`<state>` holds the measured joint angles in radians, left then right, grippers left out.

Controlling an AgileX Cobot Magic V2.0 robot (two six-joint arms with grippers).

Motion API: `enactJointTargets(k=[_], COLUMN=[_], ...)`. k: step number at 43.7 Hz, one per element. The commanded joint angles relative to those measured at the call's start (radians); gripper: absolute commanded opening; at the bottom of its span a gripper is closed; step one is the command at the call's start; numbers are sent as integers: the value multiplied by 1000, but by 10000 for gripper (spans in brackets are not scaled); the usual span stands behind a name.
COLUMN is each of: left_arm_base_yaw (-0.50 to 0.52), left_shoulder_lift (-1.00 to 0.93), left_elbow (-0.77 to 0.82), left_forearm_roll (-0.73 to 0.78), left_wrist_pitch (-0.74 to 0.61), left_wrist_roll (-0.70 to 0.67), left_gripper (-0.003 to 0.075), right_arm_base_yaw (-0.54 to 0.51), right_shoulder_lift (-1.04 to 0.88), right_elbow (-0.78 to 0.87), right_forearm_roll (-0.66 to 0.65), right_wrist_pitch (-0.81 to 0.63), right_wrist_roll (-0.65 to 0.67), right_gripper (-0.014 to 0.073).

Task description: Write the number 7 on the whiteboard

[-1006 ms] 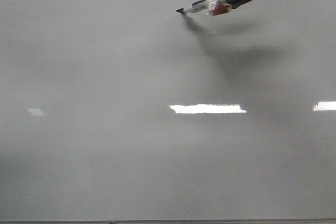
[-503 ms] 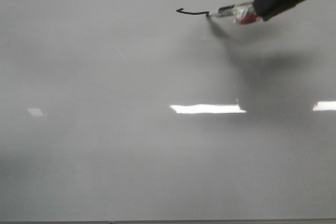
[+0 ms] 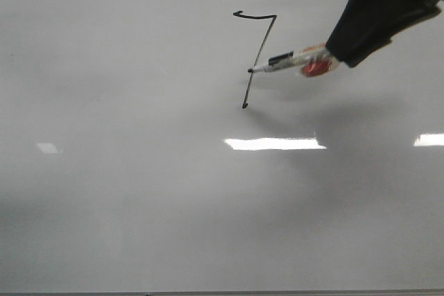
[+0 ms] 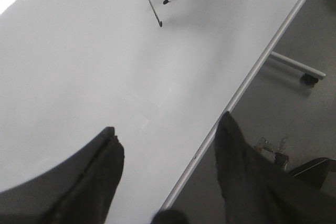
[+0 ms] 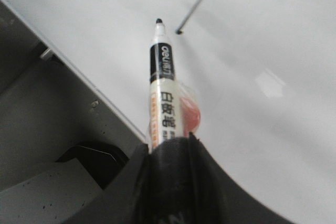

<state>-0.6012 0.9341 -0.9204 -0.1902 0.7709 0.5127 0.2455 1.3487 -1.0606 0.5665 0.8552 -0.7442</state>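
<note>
The whiteboard (image 3: 139,192) fills the front view. A thin black number 7 (image 3: 261,50) stands on it at upper middle, with a hooked top bar and a long slanted downstroke. My right gripper (image 3: 331,53), wrapped in black, is shut on a white marker (image 3: 286,61) with a black collar and a red patch. The marker's tip sits beside the downstroke, apart from the stroke's lower end (image 5: 179,31). In the right wrist view the marker (image 5: 161,90) sticks out from the gripper (image 5: 168,142). My left gripper (image 4: 168,124) is open over the whiteboard's edge (image 4: 247,80), holding nothing.
Bright glare patches (image 3: 274,143) lie across the board. Its thin dark near edge (image 3: 222,293) runs along the bottom. Beyond the board's side edge are grey floor and a stand leg with a caster (image 4: 307,77).
The 7 has appeared: first the top bar, then the slanted downstroke. My right gripper moved right, then down towards the near side with the marker. The tip now sits above the stroke's end.
</note>
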Motion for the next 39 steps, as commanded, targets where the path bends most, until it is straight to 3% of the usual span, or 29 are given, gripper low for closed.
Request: enactJointTargets(k=[1,5,9,23,34,39], left_arm_base_yaw=[-19,-49,-82,-191,-256,-261], left_shoulder_lift=[0,35,79,297,449,471], left_elbow=[-44,-81,-120,-256,-372,-385], left_forearm_roll=[-61,-139,-219,-423,-444,-444], left_wrist_pitch=[-34,19,52,75,72,72], left_wrist_roll=[80,176,257,451,457,464], left_gripper=[395,461,506,504,503,465], right_arm_base_yaw=[-5,-5,-5,-5,-5,-5], right_shoulder_lift=[-118,-199,-255,-354,-354,-353], right_elbow=[-32,-32,-32,-28,-23,-23], right_forearm_roll=[81,132,157,166,166,166], right_wrist_pitch=[111,260,348,395,396,394], right_wrist_roll=[-145,-277,-318,-338,-346,-348], right_gripper=[-67,-67,-67,-67,-67,-67])
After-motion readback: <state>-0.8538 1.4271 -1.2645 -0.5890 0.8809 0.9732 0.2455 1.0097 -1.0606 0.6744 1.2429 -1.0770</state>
